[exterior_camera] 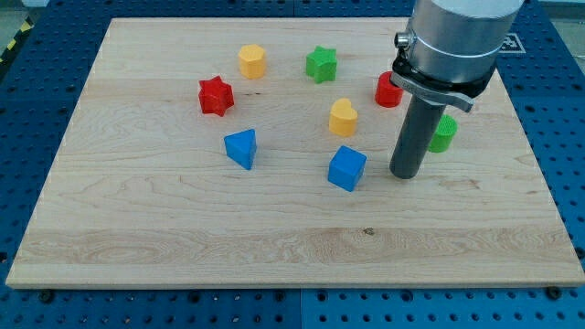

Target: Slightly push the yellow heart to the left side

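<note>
The yellow heart (343,117) lies on the wooden board (183,210), right of the middle. My tip (405,174) rests on the board to the right of the heart and a little below it, with a clear gap between them. The blue cube (346,168) sits just left of my tip, below the heart. The rod and arm body hide part of the red block (388,90) and the green block (443,133) behind them.
A yellow hexagon-like block (252,61) and a green star (321,64) lie near the view's top. A red star (216,95) and a blue triangle (241,147) lie left of the heart. A blue pegboard (558,137) surrounds the board.
</note>
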Motion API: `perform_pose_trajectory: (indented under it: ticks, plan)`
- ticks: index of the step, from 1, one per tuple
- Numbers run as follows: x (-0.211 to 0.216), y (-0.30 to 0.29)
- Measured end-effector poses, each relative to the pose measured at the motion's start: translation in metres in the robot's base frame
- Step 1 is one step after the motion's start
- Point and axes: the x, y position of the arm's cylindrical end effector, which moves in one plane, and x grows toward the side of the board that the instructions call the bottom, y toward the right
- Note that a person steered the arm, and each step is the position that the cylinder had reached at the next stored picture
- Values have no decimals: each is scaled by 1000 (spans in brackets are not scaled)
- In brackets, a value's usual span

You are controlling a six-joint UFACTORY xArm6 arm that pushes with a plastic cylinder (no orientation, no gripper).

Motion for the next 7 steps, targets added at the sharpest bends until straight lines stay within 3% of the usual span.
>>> perform_pose_trajectory:
  ticks: [4, 7]
  plan:
    - [-68, -26]
    - [-75, -76]
